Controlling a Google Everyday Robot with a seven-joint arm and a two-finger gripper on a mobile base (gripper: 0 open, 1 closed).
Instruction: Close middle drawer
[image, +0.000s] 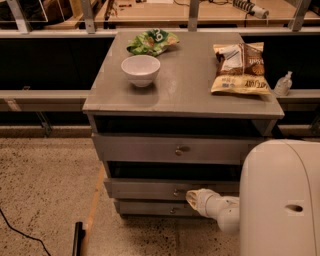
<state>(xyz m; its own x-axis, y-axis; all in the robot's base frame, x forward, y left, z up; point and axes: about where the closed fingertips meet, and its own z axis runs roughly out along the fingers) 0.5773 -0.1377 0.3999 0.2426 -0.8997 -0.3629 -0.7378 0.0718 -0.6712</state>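
No text, brand, number or sign can be read.

Gripper (196, 198): at the front of the middle drawer (145, 189), just right of its knob.

Brown bag (240, 67): lies on the cabinet top (190, 85), above and to the right of the gripper. It has a white panel at its upper part and dark lettering on the yellow lower band. The characters are not legible.

Green bag (151, 42): at the far edge of the top, above and to the left of the gripper. It has light printed patches, which are not legible.

Bottle (283, 84): well above and to the right of the gripper, beside the cabinet. Any marking is too small to tell.
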